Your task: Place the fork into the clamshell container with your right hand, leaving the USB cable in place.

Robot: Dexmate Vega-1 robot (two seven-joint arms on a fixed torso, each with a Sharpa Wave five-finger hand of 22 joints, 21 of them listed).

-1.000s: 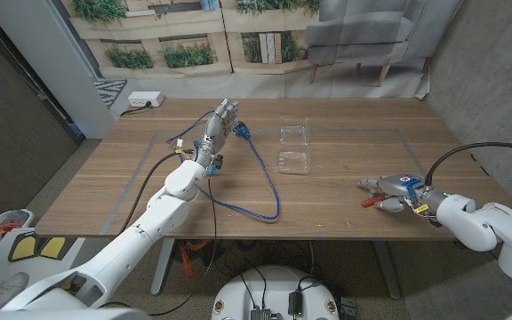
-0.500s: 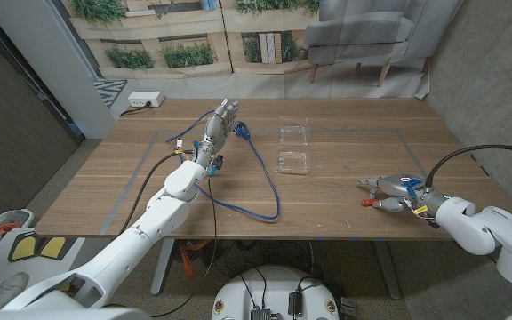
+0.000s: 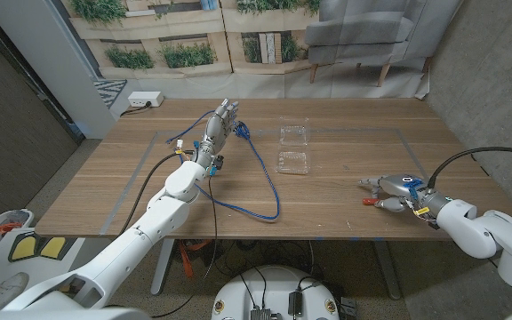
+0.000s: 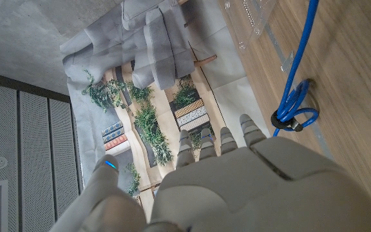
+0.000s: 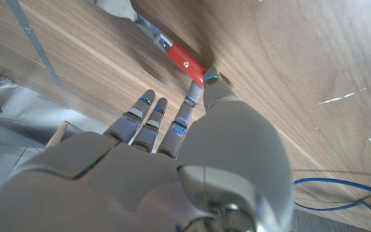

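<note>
The left hand [image 3: 221,122] waits open-fingered beside the blue looped USB cable [image 3: 254,164], leaving it alone. The clear plastic clamshell container [image 3: 292,148] sits mid-table. The right hand [image 3: 398,193] reaches over the red-handled fork [image 5: 180,58], grip unclear.

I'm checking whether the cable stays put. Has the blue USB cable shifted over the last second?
No. In the head view the blue USB cable keeps the same loops on the table beside the clamshell container, which is fixed in place.
</note>
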